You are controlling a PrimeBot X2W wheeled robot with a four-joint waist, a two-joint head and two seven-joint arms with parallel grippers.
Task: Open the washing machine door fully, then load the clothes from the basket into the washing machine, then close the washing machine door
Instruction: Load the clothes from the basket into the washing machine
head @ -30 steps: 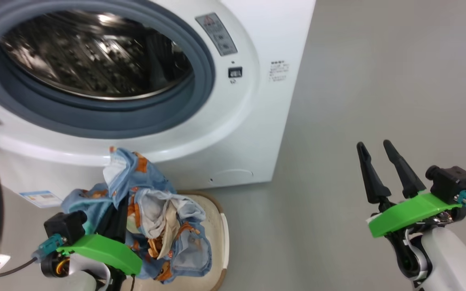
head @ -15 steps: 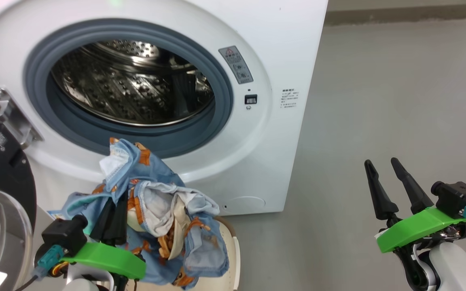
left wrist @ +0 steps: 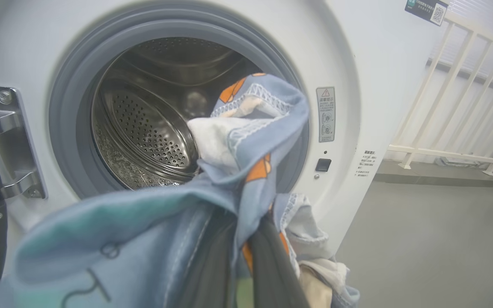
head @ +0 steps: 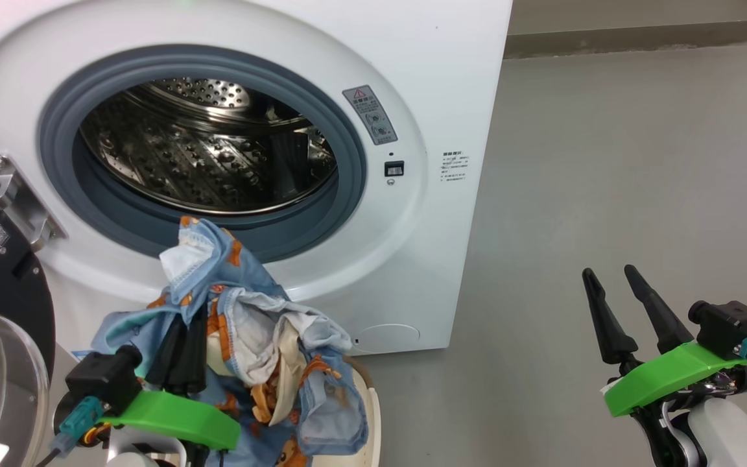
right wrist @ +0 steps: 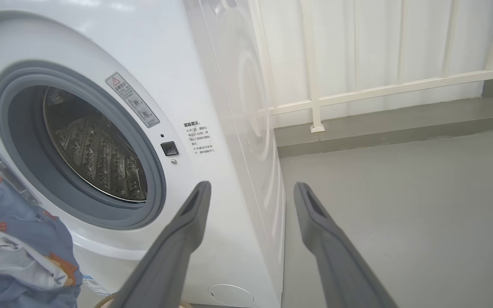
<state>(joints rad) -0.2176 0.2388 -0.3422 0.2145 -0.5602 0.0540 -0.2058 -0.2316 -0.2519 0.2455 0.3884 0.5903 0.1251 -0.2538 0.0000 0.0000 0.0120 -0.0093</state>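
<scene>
Grey floor (head: pixel 607 162) spreads to the right of the washer (head: pixel 458 58), and a white railing (right wrist: pixel 357 87) runs along the wall behind it. At the far left the door (head: pixel 4 292) hangs swung wide on its metal hinge (head: pixel 17 201), leaving the mouth unblocked. A grey gasket (head: pixel 347 162) rings the shiny perforated drum (head: pixel 205 162). To the right of the opening sit a warning sticker (head: pixel 370 115) and a small dark latch slot (head: pixel 393 169), with a round filter cap (head: pixel 386 337) low on the front.

The left gripper (head: pixel 180 344) has its fingers pressed together, pinching the clothes (head: pixel 263 324). The bundle is raised in front of the washer, its top fold level with the gasket's lower lip. Whether the cloth touches the machine cannot be told. From the left wrist, the fabric covers the lower right of the drum opening. The rest of the bundle droops over the basket (head: pixel 375 421), which sits on the floor just before the washer, mostly hidden by cloth.

The right gripper (head: pixel 609 275) hovers well apart over bare floor, fingers spread and holding nothing. In its wrist view they frame the washer's front right corner.
</scene>
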